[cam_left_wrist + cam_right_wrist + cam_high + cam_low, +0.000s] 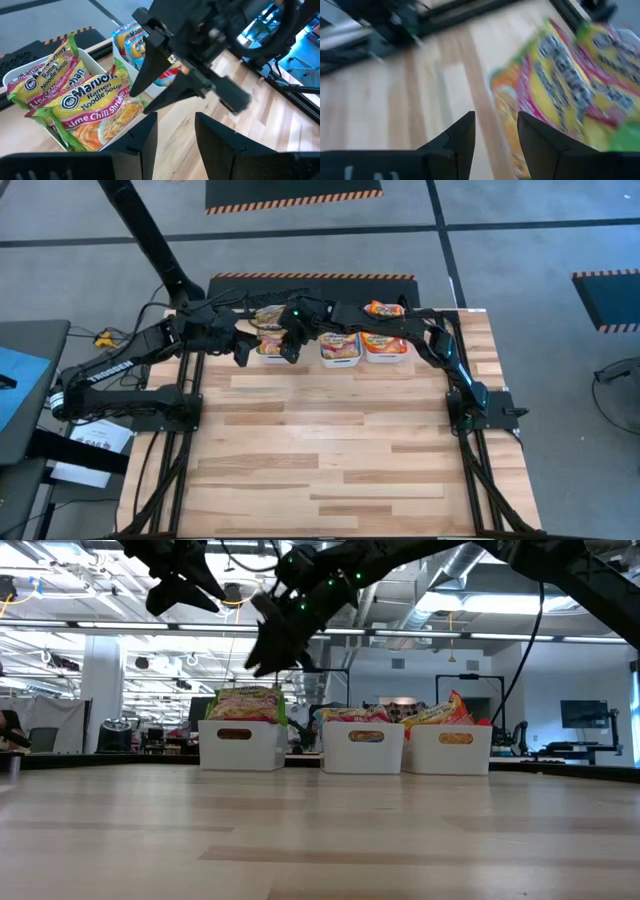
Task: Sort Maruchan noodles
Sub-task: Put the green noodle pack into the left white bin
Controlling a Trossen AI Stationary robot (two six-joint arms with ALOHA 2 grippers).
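Three white bins stand in a row at the table's far edge. The left bin (270, 348) (240, 745) holds green-edged Maruchan noodle packets (80, 95), the middle bin (363, 747) blue-edged ones (131, 40), and the right bin (452, 748) orange ones (385, 345). My right gripper (291, 352) (496, 117) hangs open and empty above the left bin's near right corner, slanting down. My left gripper (240, 358) (175, 117) is open and empty too, hovering just left of that bin and pointing at it.
One orange packet (385, 308) lies in the far part of the right bin. The two arms stand close together over the left bin. The wooden tabletop (330, 450) spreads out in front of the bins toward the near edge.
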